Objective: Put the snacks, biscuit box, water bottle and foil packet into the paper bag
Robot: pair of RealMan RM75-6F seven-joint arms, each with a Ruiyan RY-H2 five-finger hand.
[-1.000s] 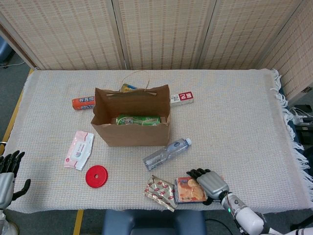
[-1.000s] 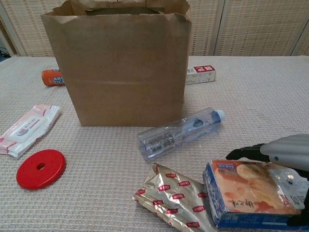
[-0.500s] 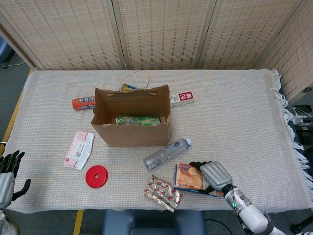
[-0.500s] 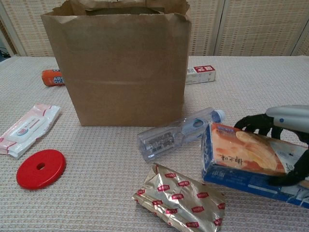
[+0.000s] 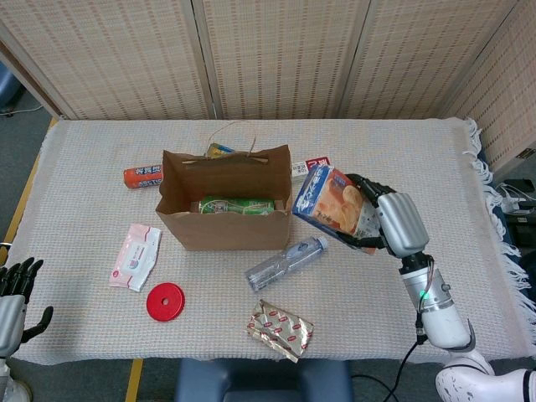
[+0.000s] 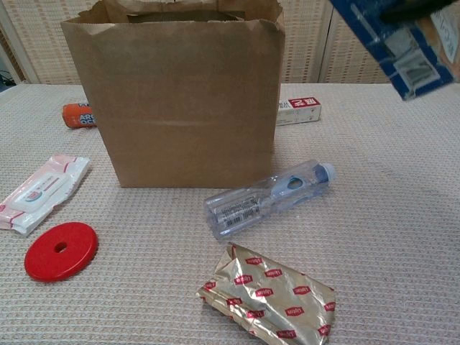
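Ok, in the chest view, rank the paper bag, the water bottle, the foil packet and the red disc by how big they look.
1. paper bag, by far the largest.
2. water bottle and foil packet: similar in extent, and the packet lies nearer the camera, so no ranking between them.
3. red disc, smallest.

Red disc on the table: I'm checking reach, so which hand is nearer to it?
Left. The left hand hangs off the table's near-left edge, beside the red disc; the right hand holds the biscuit box far across.

Paper bag upright; water bottle, foil packet in front
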